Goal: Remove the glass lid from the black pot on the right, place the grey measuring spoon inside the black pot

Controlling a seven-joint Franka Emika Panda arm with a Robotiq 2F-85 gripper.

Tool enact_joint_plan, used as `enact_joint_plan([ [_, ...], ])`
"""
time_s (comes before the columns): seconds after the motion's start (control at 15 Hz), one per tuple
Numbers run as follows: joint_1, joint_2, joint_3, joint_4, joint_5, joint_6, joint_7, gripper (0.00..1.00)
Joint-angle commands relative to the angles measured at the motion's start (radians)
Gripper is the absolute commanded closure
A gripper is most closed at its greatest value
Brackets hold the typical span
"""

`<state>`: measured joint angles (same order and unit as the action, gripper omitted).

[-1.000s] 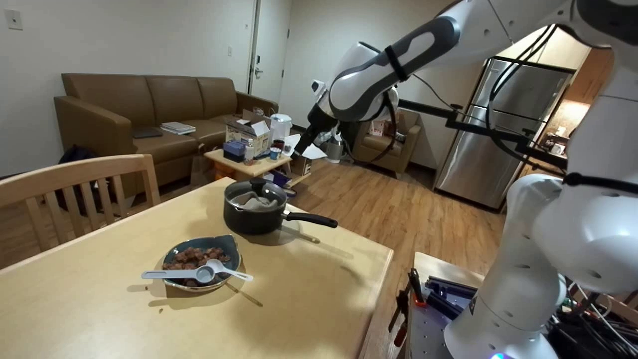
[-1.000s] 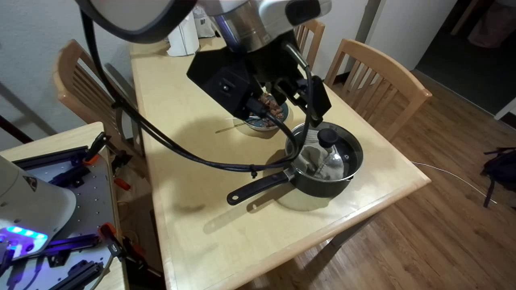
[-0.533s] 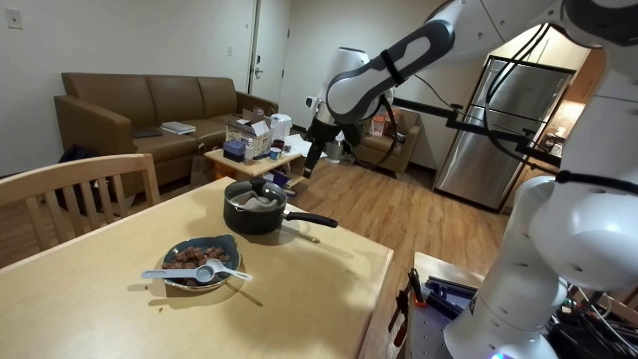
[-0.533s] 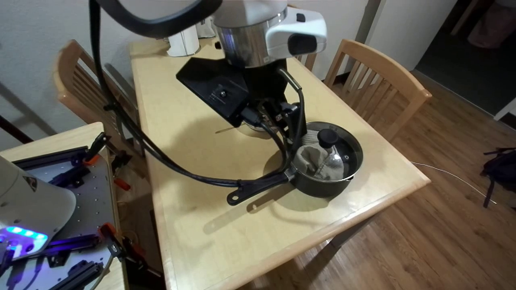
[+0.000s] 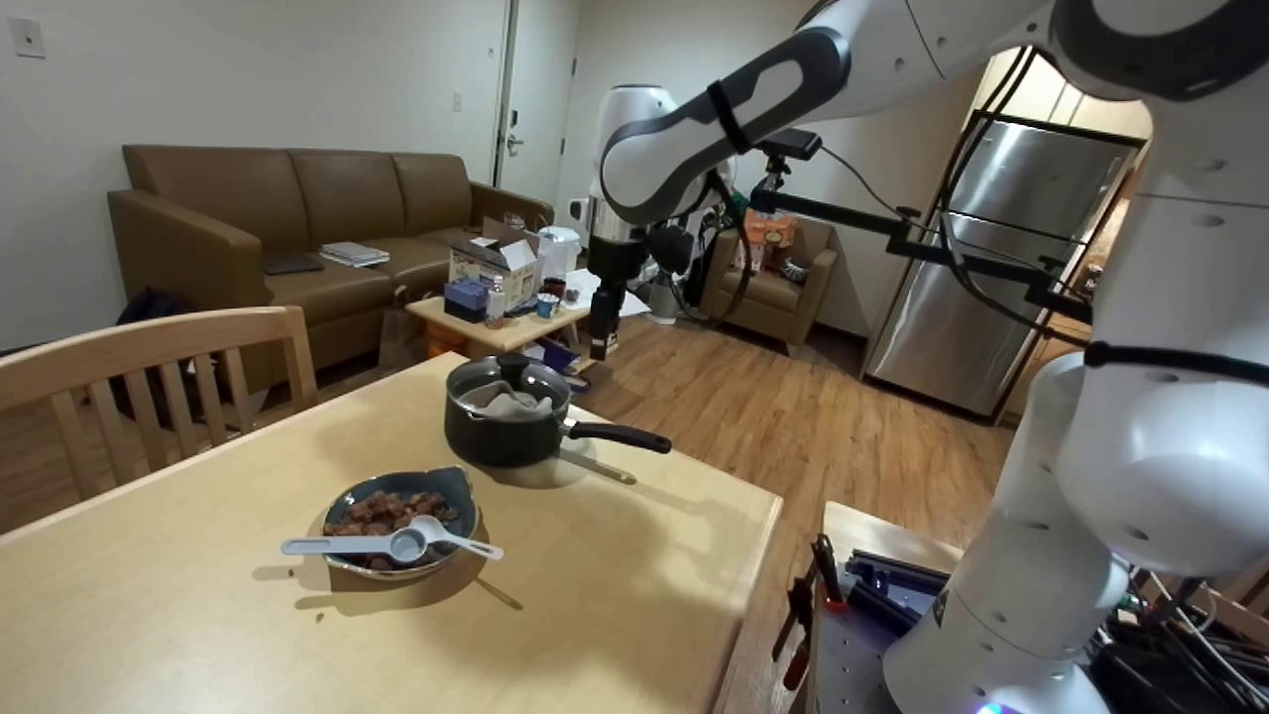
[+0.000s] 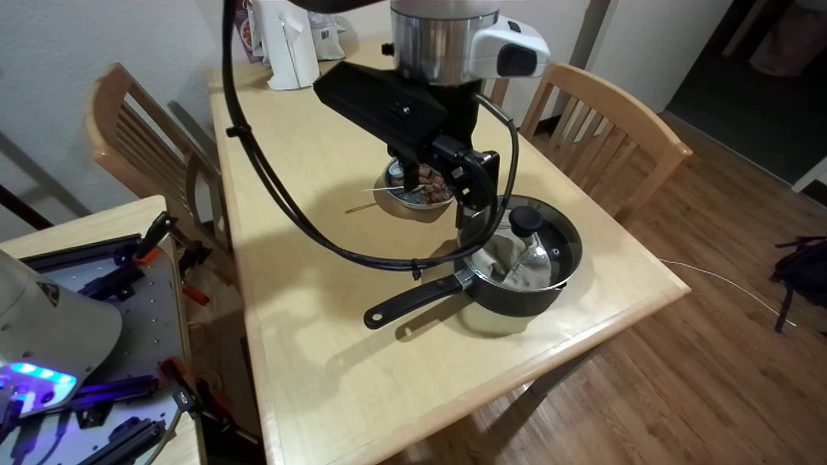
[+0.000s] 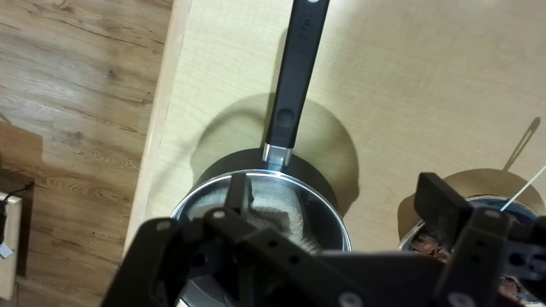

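Swung from a slant to nearly upright over the last second, as an exterior view shows: the black two-fingered gripper (image 5: 599, 342). Same view: round clear glass lid (image 5: 511, 379), with metal rim and dark knob, seated on the round black long-handled pot (image 5: 506, 441); crumpled grey cloth (image 5: 509, 405) shows through the glass. Light grey measuring spoon (image 5: 347, 544) and white measuring spoon (image 5: 464, 542) lie across a round blue bowl (image 5: 455, 489), glazed in look, over brown chunks (image 5: 382, 514), well apart from the pot; all on a pale wooden table (image 5: 634, 595).

In an exterior view, gripper hangs near the pot, partly in front of the bowl; black cable (image 6: 415, 265) loops past the pot's rim. Lid on there too.

Wrist view: fingers (image 7: 439, 205) stand wide apart, one overlapping the lid, the other the bowl; contact cannot be told. Pot's handle points away from the gripper. Thin pale handle (image 7: 524, 188) juts from the bowl; which spoon's, cannot tell
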<state>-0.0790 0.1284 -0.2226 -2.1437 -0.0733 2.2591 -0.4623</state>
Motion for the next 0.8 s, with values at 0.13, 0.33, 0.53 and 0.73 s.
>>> enact_joint_plan([
  [0.13,-0.046,0.091,0.071,0.098,0.037,0.046,-0.045,0.00],
  [0.33,-0.068,0.166,0.095,0.210,0.082,0.012,-0.052,0.00],
  [0.53,-0.110,0.230,0.108,0.317,0.122,-0.029,-0.048,0.00],
  [0.73,-0.174,0.285,0.120,0.414,0.187,-0.089,-0.069,0.00],
])
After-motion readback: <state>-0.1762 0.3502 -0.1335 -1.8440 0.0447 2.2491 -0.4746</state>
